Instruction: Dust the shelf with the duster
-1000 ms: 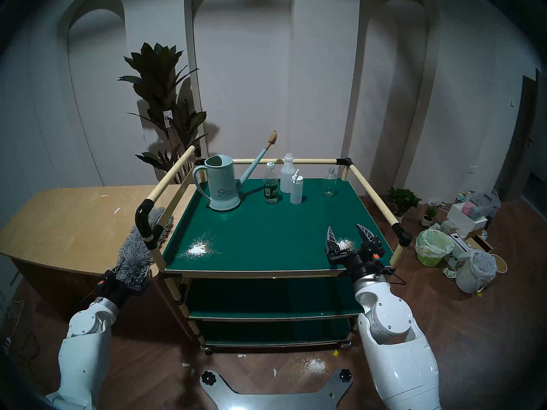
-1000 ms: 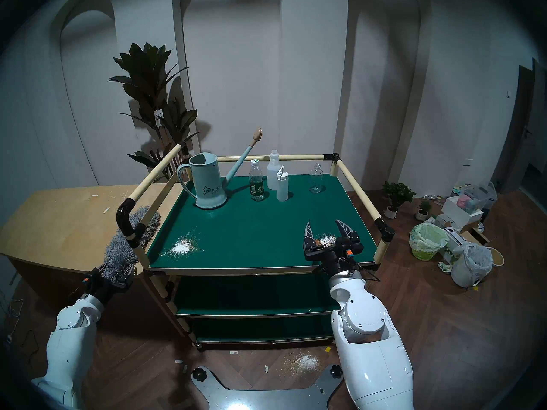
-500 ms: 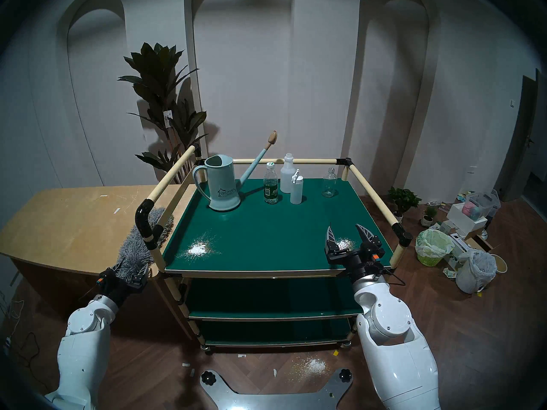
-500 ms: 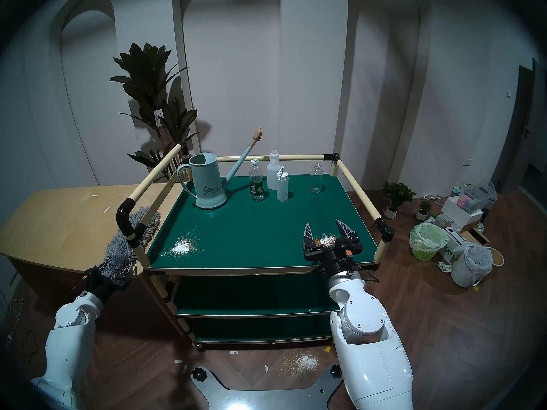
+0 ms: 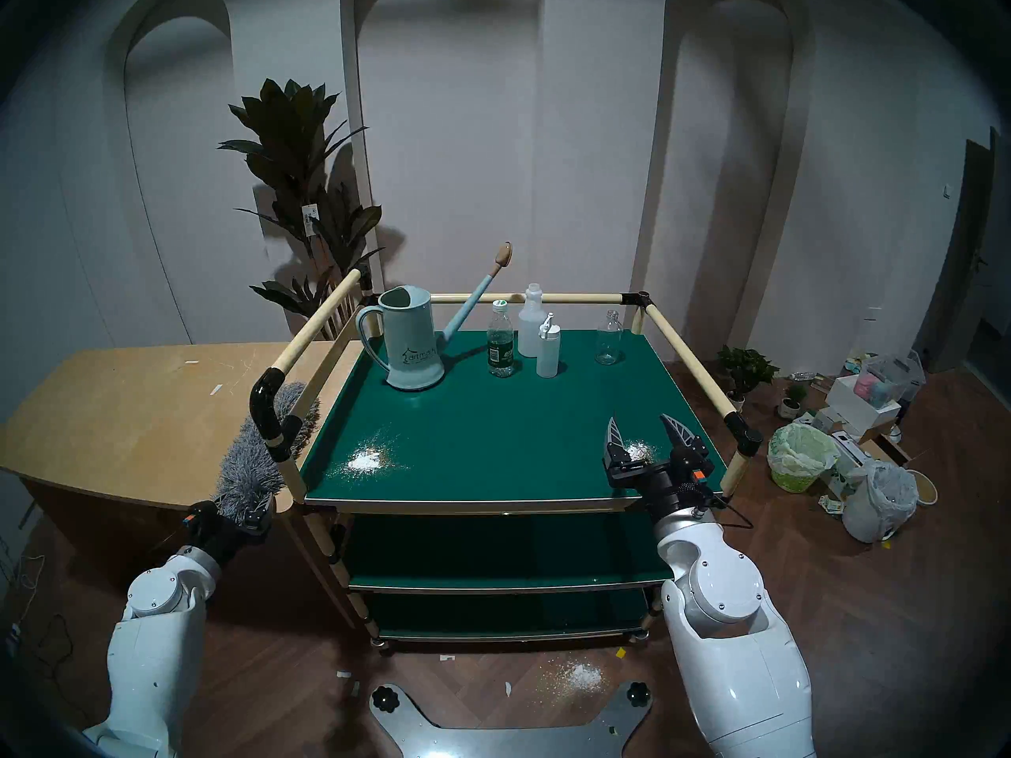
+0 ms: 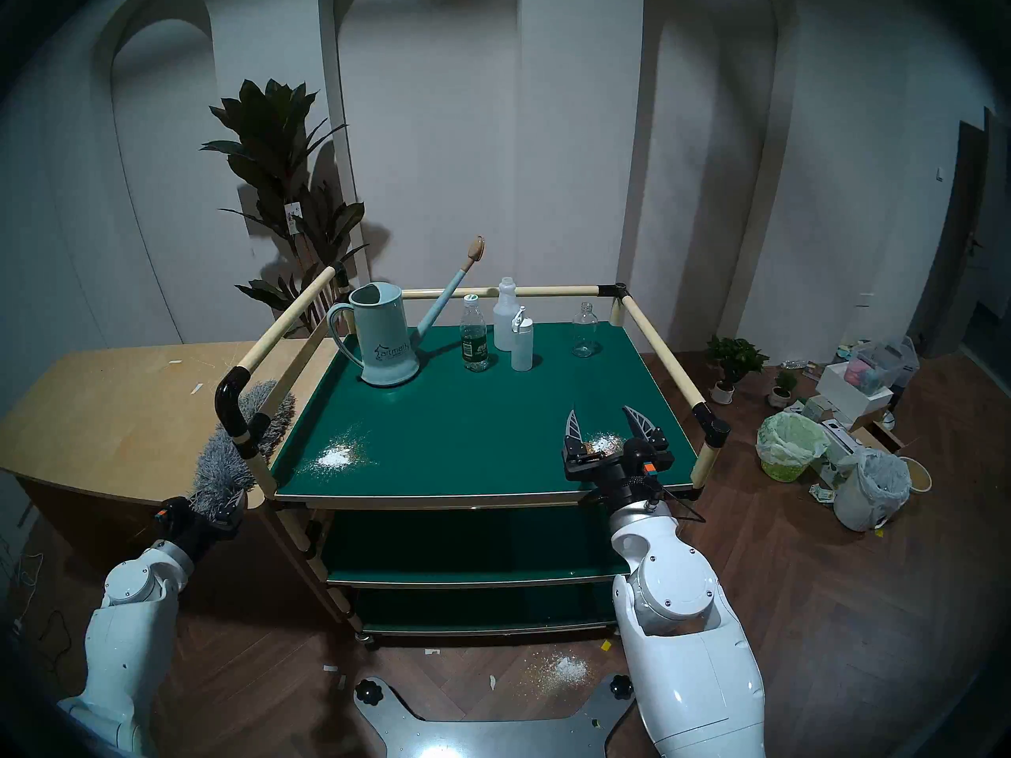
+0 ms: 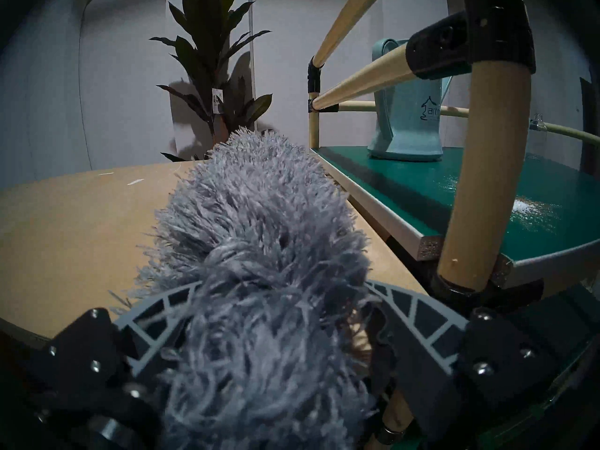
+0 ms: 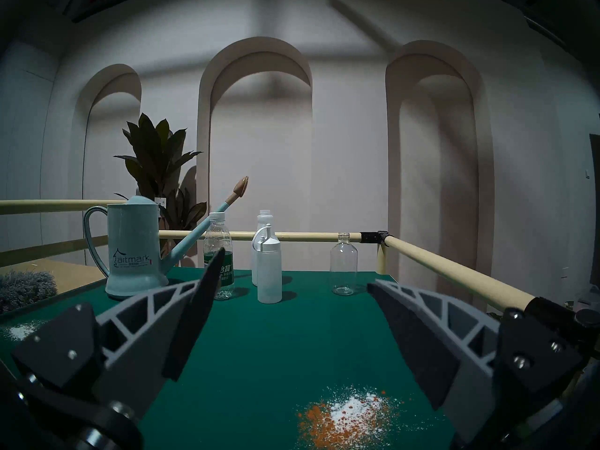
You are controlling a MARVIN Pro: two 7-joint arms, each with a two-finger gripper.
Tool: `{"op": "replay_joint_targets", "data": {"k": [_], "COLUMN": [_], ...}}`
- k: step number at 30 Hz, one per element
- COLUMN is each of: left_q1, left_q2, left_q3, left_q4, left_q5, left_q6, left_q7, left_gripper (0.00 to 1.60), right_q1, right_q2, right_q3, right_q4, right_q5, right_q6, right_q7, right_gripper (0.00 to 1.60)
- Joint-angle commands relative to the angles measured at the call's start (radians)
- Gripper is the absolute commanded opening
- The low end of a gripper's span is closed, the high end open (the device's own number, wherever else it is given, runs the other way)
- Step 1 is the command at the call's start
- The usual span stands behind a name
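Duster (image 5: pixel 257 456) lying on the desk (image 5: pixel 126 412) beside the shelf (image 5: pixel 492 428) — long axis running away from the left end effector (image 5: pixel 246 508), whose fingers flank its near end without visibly clamping; right end effector (image 5: pixel 645 428) spread apart, empty.

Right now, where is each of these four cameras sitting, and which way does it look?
Head left: high up, looking down on the shelf; both arms show.
Head right: beside it, nearly the same picture.
Left wrist: behind the left gripper, facing along the duster.
Right wrist: behind the open right gripper, facing across the shelf.
Shared: the watering can appears in all four.
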Motion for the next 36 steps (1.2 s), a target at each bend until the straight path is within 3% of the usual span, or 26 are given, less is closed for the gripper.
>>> {"op": "replay_joint_targets", "data": {"k": [1,7,8,9,10,11,14,15,17,18,25,31,36], "left_q1": [-0.004,-0.008,-0.01,-0.011,-0.012,-0.013,-0.017,-0.018,-0.018,-0.018,-0.007,0.021,0.052], "left_q2": [0.003,0.004,0.004,0.004,0.005,0.005,0.005,0.005,0.004,0.004,-0.011,-0.037,-0.034], "left_q3": [-0.003,-0.002,-0.002,-0.002,-0.001,-0.001,0.001,0.002,0.001,0.0,-0.025,-0.082,-0.107], "left_q4": [-0.023,-0.013,-0.01,-0.009,-0.007,-0.005,0.002,0.004,0.006,0.006,-0.008,-0.097,-0.173], "left_q5": [-0.001,-0.001,-0.002,-0.003,-0.005,-0.004,-0.005,-0.004,-0.007,-0.008,-0.041,-0.074,-0.074], "left_q6": [-0.005,0.008,0.01,0.011,0.017,0.017,0.026,0.026,0.033,0.035,0.074,0.133,0.135], "left_q7": [0.0,0.003,0.001,0.0,-0.002,-0.001,-0.002,-0.003,-0.003,-0.003,0.016,0.088,0.108], "left_gripper": [1.12,1.14,1.02,1.02,0.77,0.67,0.51,0.31,0.25,0.0,0.0,0.0,0.0], "right_q1": [0.0,0.0,0.0,0.0,0.001,0.001,0.001,0.001,0.001,0.001,0.003,0.003,0.004], "right_q2": [0.004,0.001,0.001,0.0,0.0,0.0,-0.001,-0.001,-0.002,-0.002,-0.003,-0.004,-0.007], "right_q3": [0.001,0.001,0.001,0.001,0.001,0.001,0.001,0.0,0.0,0.0,-0.001,-0.001,-0.001], "right_q4": [-0.019,-0.019,-0.02,-0.02,-0.021,-0.021,-0.023,-0.023,-0.023,-0.022,-0.021,-0.015,-0.014], "right_q5": [-0.003,-0.002,-0.003,-0.003,-0.003,-0.003,-0.004,-0.005,-0.006,-0.006,-0.006,-0.005,-0.003], "right_q6": [-0.016,-0.016,-0.017,-0.016,-0.015,-0.014,-0.012,-0.012,-0.012,-0.012,-0.012,-0.015,-0.013], "right_q7": [0.003,-0.001,-0.002,-0.002,-0.003,-0.003,-0.006,-0.007,-0.008,-0.008,-0.01,-0.011,-0.013], "right_gripper": [1.6,1.6,1.6,1.6,1.6,1.6,1.6,1.6,1.6,1.6,1.6,1.6,1.6]}}
